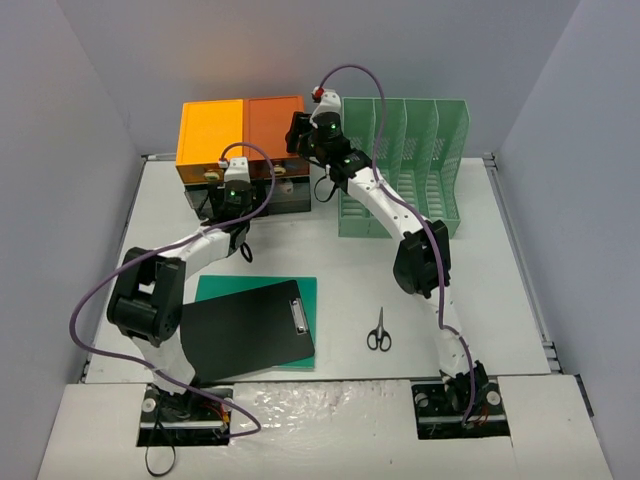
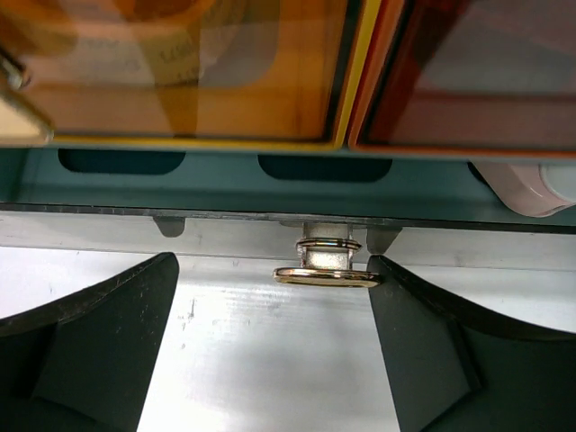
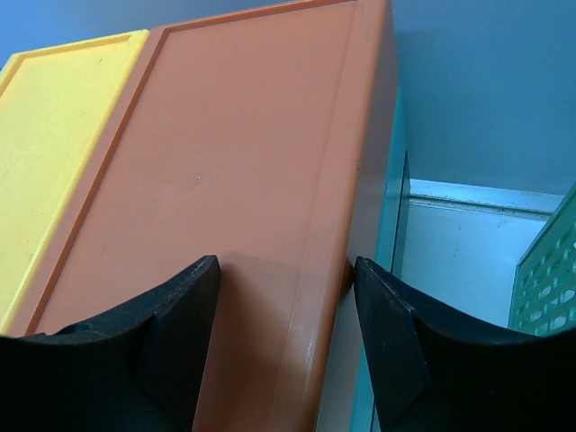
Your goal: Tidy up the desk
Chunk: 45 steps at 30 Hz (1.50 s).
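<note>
Left tool (image 2: 272, 281) is fingers apart, low on the worktop (image 1: 480, 300), facing the front of the drawer unit (image 1: 240, 130) at far left. The gold knob (image 2: 328, 266) sits just far of the tool, slightly right of the gap's middle. Its flat disc runs left-right across the gap and meets the right finger's tip. The left arm is the nearer one, so a pull or push on that bottom drawer looks like its job.

Right tool (image 3: 286, 270) is also apart, straddling the right edge of the unit's orange top. I can't tell whether it presses down.

The worktop runs from the arm bases to the far wall, carrying the clipboard (image 1: 247, 330), the scissors (image 1: 378, 330) and the green rack (image 1: 405, 165).

Hard to make out:
- In the top view the left tool hides the knob.
- Whether the drawer is ajar or shut is unclear.
- A pale rounded thing (image 2: 531, 184) is cut off at the right.
</note>
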Available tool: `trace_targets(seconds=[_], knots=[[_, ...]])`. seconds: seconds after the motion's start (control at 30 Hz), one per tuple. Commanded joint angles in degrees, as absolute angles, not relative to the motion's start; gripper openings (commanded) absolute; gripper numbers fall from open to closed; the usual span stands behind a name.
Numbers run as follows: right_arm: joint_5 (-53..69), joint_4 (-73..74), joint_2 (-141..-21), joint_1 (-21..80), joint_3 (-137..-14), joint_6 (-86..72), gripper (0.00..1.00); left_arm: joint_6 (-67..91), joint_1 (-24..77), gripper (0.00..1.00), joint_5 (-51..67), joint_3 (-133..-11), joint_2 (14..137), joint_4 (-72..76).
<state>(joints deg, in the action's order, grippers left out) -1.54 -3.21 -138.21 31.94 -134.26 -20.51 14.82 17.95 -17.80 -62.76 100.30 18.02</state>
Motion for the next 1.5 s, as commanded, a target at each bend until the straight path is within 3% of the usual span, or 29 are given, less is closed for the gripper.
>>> trace_targets(seconds=[0.0,0.47,1.03,1.47], knots=[[2.6,5.7,-136.8,35.1,-132.6,-18.5,0.57,13.1,16.0,0.83,-20.2,-69.0,101.6,24.6],[2.6,6.3,-136.2,35.6,-131.5,-18.3,0.57,12.2,15.6,0.83,-17.9,-74.8,106.7,24.7],[2.5,6.4,-137.0,35.8,-132.5,-18.3,0.57,22.0,18.4,0.82,-13.9,-57.3,98.3,32.4],[1.8,6.4,-138.0,36.3,-133.0,-17.8,0.57,23.6,18.0,0.82,-7.9,-60.2,106.4,37.9]])
